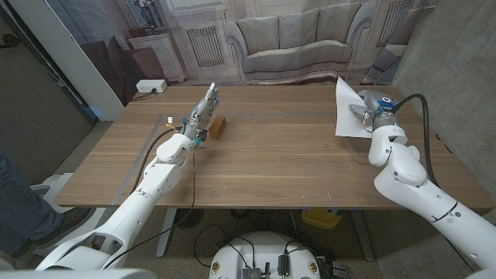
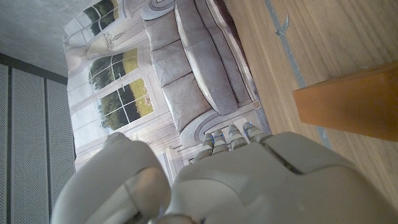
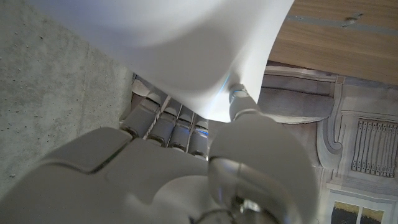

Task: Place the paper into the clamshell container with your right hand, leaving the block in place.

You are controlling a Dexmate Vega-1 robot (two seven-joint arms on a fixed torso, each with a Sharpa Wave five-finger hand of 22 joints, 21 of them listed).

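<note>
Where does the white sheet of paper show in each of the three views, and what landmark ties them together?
Head view: the paper lies at the table's far right, partly lifted, with the right hand on it.
Left wrist view: not in it; the wooden block shows beside the left hand.
Right wrist view: the paper is above the right hand's fingers, pinched.
Shared landmark: the sofa backdrop.

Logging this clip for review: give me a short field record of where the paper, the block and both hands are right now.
paper: white sheet at the table's far right, one corner lifted
right hand: on the paper, fingers pinching it
block: wooden, on the table left of centre
left hand: beside the block, holding nothing
clamshell container: not seen
table: wooden
</note>
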